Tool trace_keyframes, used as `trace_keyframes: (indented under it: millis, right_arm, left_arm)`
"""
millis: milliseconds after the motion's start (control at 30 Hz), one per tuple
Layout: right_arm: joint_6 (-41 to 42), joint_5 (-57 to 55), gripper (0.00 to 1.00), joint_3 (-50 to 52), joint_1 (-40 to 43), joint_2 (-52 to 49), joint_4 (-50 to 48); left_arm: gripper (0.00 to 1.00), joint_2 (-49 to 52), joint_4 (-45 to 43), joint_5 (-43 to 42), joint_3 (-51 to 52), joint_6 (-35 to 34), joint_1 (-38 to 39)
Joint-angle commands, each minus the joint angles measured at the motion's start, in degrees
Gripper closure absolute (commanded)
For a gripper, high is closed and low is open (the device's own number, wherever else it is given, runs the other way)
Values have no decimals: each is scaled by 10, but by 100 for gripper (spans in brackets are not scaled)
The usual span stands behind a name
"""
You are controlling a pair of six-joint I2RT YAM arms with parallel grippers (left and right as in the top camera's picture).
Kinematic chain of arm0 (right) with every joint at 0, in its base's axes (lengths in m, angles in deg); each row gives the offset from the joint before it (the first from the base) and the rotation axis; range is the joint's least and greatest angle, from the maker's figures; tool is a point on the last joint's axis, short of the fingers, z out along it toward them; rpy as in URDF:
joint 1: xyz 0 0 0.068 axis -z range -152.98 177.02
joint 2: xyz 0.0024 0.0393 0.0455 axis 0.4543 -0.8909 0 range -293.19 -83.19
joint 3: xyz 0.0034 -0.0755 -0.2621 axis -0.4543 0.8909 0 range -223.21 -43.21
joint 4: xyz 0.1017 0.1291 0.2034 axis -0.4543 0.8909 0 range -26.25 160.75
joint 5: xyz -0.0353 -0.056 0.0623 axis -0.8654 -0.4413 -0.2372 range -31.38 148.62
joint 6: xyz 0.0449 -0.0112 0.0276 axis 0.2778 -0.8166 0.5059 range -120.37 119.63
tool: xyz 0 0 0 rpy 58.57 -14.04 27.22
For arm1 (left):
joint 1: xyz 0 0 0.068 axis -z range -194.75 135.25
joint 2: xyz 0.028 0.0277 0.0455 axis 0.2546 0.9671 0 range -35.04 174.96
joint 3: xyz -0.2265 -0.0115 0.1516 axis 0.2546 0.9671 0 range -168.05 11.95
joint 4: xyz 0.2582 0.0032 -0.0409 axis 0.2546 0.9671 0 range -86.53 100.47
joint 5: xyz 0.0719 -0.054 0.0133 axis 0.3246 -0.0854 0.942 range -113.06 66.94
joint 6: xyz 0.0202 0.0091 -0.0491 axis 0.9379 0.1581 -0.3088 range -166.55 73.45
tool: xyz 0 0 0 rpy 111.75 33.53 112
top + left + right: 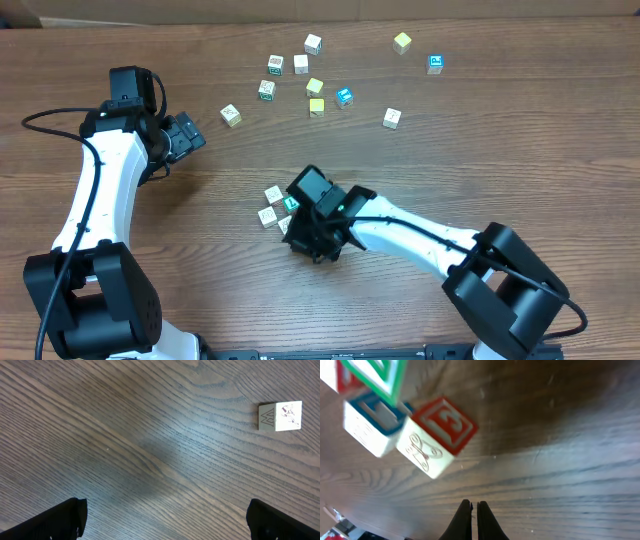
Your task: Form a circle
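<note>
The circle (277, 208) is a tight cluster of small whitish cubes at the table's middle, one of them green-faced (291, 203). My right gripper (299, 233) sits right beside the cluster, on its right side, and partly covers it from above. In the right wrist view the green-faced cube (375, 375), a blue-faced cube (370, 425) and a red-faced cube (437, 435) touch each other at the upper left. The right gripper (474, 507) is shut on nothing, a little short of them. My left gripper (190, 135) hovers open at the left over bare wood (165, 520).
Several loose cubes lie scattered at the back: white (313, 43), yellow (402, 42), blue (435, 64), yellow (317, 107) and white (392, 118). One pale cube (231, 115) lies just right of the left gripper and shows in its wrist view (281, 415).
</note>
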Motion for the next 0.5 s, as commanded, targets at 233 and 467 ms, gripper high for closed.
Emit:
trace_keyframes:
  millis: [233, 467]
  right_arm:
    - [38, -67, 96, 9, -6, 7, -20]
    - [44, -69, 96, 9, -12, -9, -35]
  left_arm:
    - [0, 4, -2, 7, -9, 5, 1]
    - [1, 4, -2, 7, -9, 5, 1]
